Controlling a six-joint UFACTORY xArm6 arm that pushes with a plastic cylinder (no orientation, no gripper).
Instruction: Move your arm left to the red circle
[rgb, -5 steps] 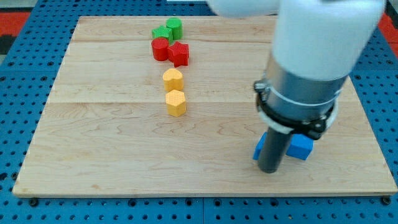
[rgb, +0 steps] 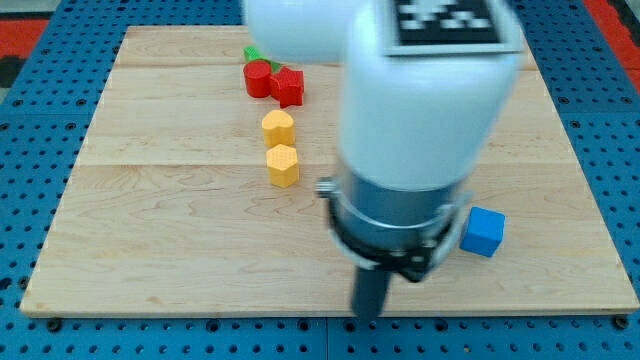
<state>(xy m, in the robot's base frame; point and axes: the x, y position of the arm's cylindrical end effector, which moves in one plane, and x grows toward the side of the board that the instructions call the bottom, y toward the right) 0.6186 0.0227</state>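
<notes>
The rod's tip (rgb: 369, 313) rests near the board's (rgb: 150, 250) bottom edge, touching no block. The red circle (rgb: 258, 78) lies well apart at top, beside a red block (rgb: 289, 87). A blue cube (rgb: 483, 231) sits right of the rod.

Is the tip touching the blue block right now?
Apart. The camera view shows bare wood between my tip, near the board's bottom edge, and the blue cube off to the view's right.
</notes>
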